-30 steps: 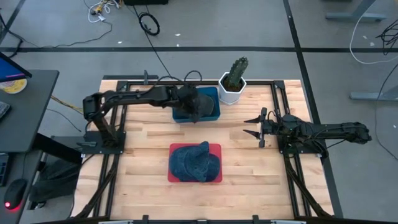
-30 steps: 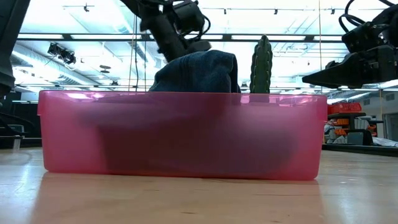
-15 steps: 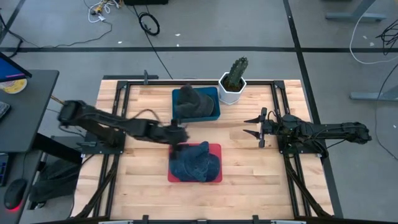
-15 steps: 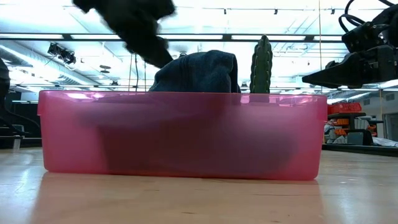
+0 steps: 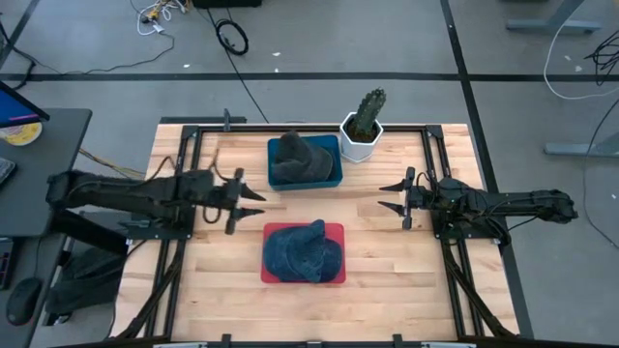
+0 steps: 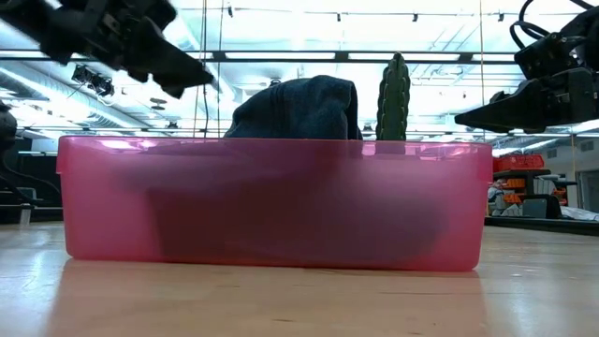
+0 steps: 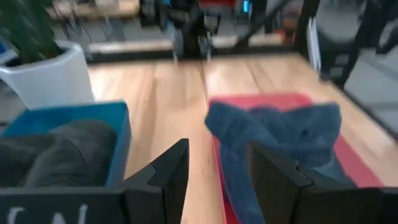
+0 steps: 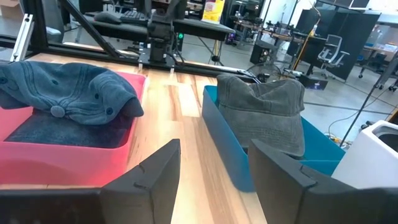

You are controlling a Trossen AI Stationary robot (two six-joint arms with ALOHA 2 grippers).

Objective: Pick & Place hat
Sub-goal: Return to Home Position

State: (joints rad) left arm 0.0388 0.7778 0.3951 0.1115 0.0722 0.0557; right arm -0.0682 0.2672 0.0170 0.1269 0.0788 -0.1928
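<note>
- At the desk's (image 5: 387,261) centre, near its front edge, the red bin (image 5: 340,232) holds the blue cap (image 5: 302,249); the cap lies crumpled inside the walls and covers most of the bin's floor.
- In the low view the crown of the blue cap rises above the red bin's rim.
- Toward the back of the desk, apart from the red bin, the blue bin (image 5: 336,142) holds the black cap (image 5: 295,159), which sits upright and stands higher than the bin's walls.
- Just beside the blue bin's right corner stands a white pot (image 5: 359,146) with a cactus (image 5: 367,112).
- The left end effector (image 5: 259,205) hovers over bare desk left of the two bins, level with the gap between them; its fingers are spread, with wood and the edge of the blue cap visible between them in the left wrist view.
- The right end effector (image 5: 382,195) hovers over bare desk right of the bins, pointing toward the left arm; its fingers are likewise spread, pinching nothing.
- Both arms are drawn back at opposite sides of the desk, with the grippers raised and pointing inward.
</note>
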